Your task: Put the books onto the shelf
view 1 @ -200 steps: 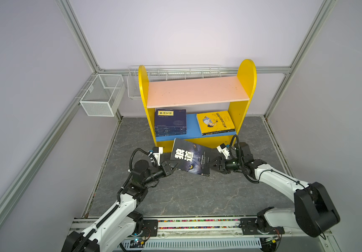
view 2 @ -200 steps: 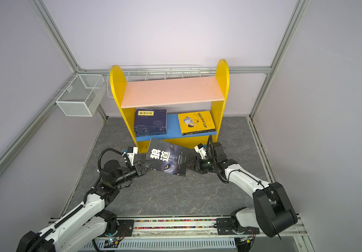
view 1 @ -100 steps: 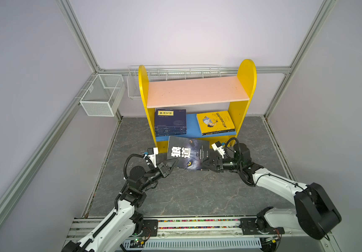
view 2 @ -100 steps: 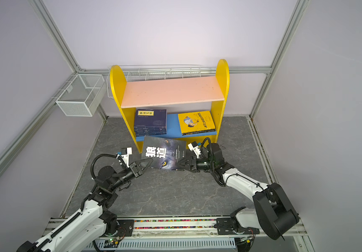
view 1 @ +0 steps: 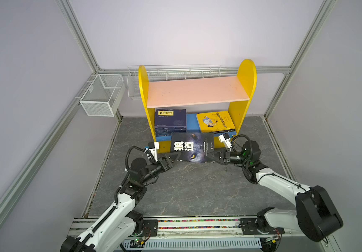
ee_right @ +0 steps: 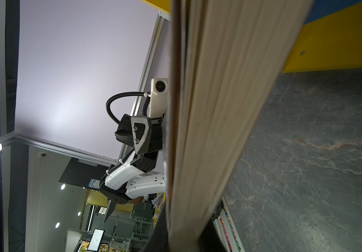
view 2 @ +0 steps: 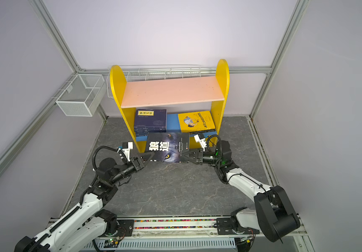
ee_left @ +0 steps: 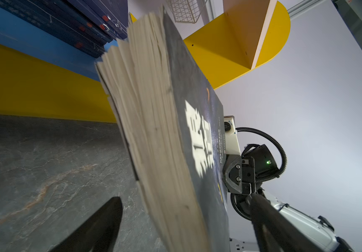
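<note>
a: starting from the left of both top views, what is there?
b: a white wire basket [view 1: 101, 96] hangs on the wall in the upper left, just beside the shelf [view 1: 143, 91].
a: and the left gripper [view 1: 174, 157]?
b: it is a little left of centre, at the lower left corner of the wolf-eye book [view 1: 192, 147]. its jaws stand apart. in the left wrist view one finger [ee_left: 101, 224] is clear of the page edges and the grey floor [ee_left: 44, 174] shows between them, so it is released from the book.
a: where are the other books?
b: on the blue lower board of the shelf. a navy stack [view 1: 170, 121] lies flat at the left end and a yellow cartoon book [view 1: 215, 122] lies flat at the right end.
a: and the wolf-eye book itself?
b: in the middle of the frame, in front of the shelf, tilted, with its cover toward the camera. its top edge reaches the front of the blue board. i cannot tell if its lower edge touches the floor.
a: the right gripper [view 1: 210, 156]?
b: right of centre, at the book's lower right corner, clenched on it. in the right wrist view a dark finger [ee_right: 158, 240] sits tight against the fanned pages.
</note>
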Controlling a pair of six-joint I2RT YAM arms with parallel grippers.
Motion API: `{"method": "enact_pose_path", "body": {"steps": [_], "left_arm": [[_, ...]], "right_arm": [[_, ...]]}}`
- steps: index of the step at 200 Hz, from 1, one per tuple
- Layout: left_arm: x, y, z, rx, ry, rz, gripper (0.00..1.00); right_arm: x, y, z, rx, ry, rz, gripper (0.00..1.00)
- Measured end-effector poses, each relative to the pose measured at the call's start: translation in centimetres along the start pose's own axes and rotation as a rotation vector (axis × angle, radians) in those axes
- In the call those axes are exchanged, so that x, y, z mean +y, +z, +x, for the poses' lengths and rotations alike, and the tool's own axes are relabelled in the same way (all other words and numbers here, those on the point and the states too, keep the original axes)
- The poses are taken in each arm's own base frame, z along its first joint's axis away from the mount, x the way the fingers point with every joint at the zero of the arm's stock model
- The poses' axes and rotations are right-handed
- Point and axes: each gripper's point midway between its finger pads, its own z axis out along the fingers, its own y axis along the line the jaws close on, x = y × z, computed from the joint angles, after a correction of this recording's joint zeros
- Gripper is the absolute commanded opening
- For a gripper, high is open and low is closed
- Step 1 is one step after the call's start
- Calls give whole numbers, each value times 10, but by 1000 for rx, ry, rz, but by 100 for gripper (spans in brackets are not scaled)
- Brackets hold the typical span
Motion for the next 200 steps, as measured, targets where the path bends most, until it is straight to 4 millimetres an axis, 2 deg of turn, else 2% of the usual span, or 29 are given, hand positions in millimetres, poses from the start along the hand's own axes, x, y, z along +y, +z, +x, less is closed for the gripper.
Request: {"method": "enact_pose_path", "body": {"steps": [27,52,65,83,110,129,165,200], "left_arm": [[-10,0,-5,63,9,-3,93],[-16,1,3,158,25,3,88],[-17,3,9,210,31,11,86],[-17,5,16,269,32,17,80],[-16,5,25,327,28,29,60],[-21,3,28,347,32,51,51],[-30,-2,31,378,54,79,44],[-28,-8,39,408,62,64,39]], "right_arm": [[14,-14,6,52,-70,50,7],[45,-21,12,107,-196,69,6],[53,-25,18,119,-232,68,6],[46,-27,25,141,-214,84,6],[33,-26,31,169,-155,107,7],[29,-27,34,175,-141,116,6],[29,-28,35,178,-146,117,6],[28,-28,35,179,-146,118,6]]}}
